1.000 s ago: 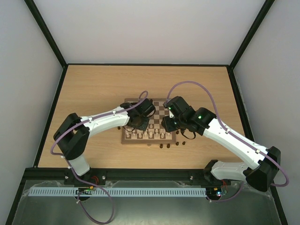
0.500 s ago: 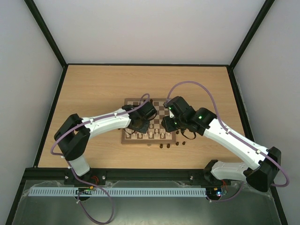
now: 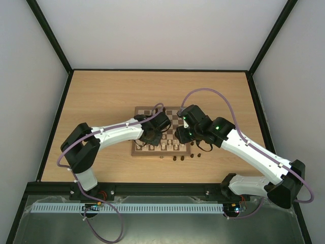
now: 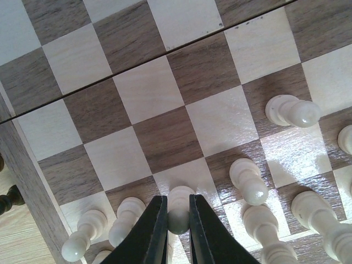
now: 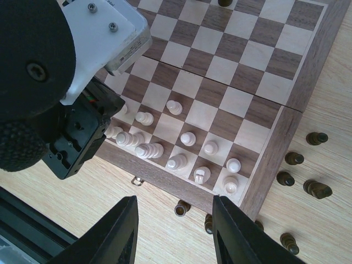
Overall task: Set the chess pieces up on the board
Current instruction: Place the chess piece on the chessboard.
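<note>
White arms (image 3: pixel 119 131), black joints (image 3: pixel 81 147), purple cables (image 3: pixel 208 91)

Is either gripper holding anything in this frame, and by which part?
The left gripper is pinching a cream piece by its round head, the piece standing on the board. The right gripper is open and holds nothing.
</note>
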Motion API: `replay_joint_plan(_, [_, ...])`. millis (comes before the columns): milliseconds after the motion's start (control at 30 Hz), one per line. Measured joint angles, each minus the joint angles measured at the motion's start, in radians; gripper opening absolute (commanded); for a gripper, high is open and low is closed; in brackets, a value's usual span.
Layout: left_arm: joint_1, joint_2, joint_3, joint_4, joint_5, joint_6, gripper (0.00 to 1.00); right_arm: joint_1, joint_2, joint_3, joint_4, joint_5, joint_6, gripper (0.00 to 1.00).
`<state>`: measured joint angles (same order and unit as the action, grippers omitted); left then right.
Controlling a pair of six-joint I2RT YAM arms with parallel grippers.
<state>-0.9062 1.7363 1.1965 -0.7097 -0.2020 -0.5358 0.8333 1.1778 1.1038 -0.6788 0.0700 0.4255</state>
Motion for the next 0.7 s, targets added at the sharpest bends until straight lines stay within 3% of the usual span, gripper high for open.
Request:
replay_joint_plan(367, [-0.010, 0.014, 0.000, 0.000, -0.002, -0.006, 0.16, 0.002, 0.000, -0.002, 0.000, 0.000, 0.000, 0.38])
replay_joint_plan(700, [-0.010, 0.015, 0.000, -0.002, -0.018, -0.014, 0.44, 0.005, 0.000, -0.003, 0.000, 0.000, 0.000, 0.39])
